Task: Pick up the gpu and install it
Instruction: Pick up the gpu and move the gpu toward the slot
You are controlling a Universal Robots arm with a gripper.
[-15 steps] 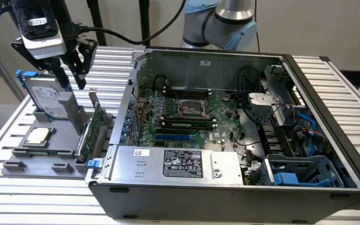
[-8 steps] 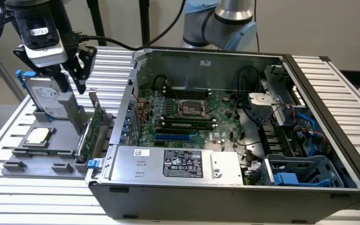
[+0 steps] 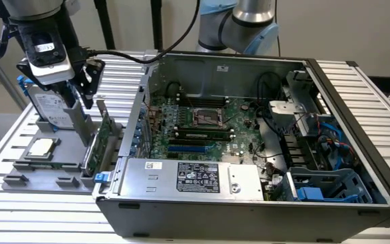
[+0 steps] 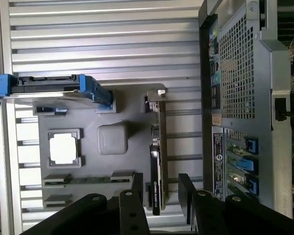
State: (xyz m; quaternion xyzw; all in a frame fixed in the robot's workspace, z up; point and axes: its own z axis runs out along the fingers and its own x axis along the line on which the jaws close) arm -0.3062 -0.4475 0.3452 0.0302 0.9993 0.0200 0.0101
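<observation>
We hover over the gpu (image 4: 157,147).
Our end effector (image 4: 160,185) is spread open, one finger on each side of the gpu, which stands on edge in the gray holder (image 4: 88,120), easy to pinch, near the computer case (image 4: 235,73).

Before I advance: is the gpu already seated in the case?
No, the gpu stands on edge in the grey holder beside the case.

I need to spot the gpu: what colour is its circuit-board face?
Green; the gpu shows it best in the exterior view.
</observation>
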